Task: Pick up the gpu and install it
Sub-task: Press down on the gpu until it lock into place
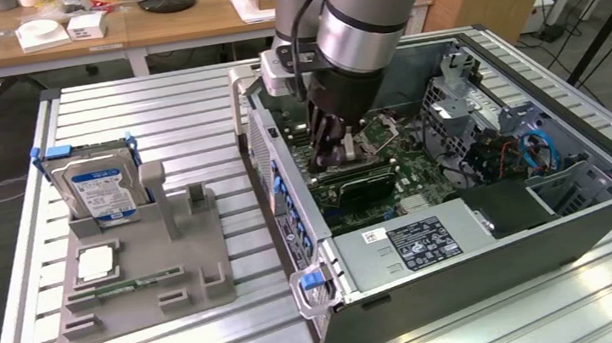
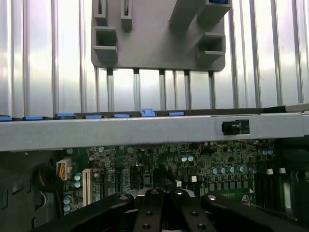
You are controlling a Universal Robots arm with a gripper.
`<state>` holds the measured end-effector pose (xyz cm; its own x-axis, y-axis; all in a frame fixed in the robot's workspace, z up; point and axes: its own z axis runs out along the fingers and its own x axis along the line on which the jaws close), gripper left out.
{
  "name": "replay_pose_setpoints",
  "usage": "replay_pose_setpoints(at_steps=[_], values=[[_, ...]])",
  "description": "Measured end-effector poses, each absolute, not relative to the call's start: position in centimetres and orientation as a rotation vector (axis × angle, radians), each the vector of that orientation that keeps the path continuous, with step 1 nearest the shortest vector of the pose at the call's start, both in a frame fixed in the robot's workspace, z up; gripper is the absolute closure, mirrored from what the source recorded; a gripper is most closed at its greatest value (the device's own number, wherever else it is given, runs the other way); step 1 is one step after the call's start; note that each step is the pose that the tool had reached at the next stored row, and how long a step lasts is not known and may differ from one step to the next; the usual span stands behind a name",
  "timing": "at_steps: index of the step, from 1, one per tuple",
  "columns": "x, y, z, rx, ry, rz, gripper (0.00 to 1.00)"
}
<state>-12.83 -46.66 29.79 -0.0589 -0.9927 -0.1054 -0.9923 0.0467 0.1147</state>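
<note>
Your gripper (image 1: 341,155) sits low inside the open case (image 1: 584,219), its jaws apparently closed together over the motherboard (image 1: 397,170); a grasp can't be confirmed. The gpu (image 1: 354,185) lies just below them, long axis across the board, partly hidden. The drive (image 1: 103,193) stands on the holder (image 1: 146,274).

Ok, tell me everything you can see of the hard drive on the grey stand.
The hard drive is a boxy silver metal unit with a blue and white label facing the camera. It stands upright on its edge in a slot at the far end of the grey holder, at the exterior view's left. Blue clips sit at its upper corners. Only the holder touches it. It stands apart from the open computer case, where the gripper is.
</note>
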Motion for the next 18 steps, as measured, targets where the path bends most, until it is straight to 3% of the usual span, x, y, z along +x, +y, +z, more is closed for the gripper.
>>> replay_pose_setpoints(at_steps=[18], values=[[-13.7,-46.7,28.0,2.157,-2.274,-0.253,0.89]])
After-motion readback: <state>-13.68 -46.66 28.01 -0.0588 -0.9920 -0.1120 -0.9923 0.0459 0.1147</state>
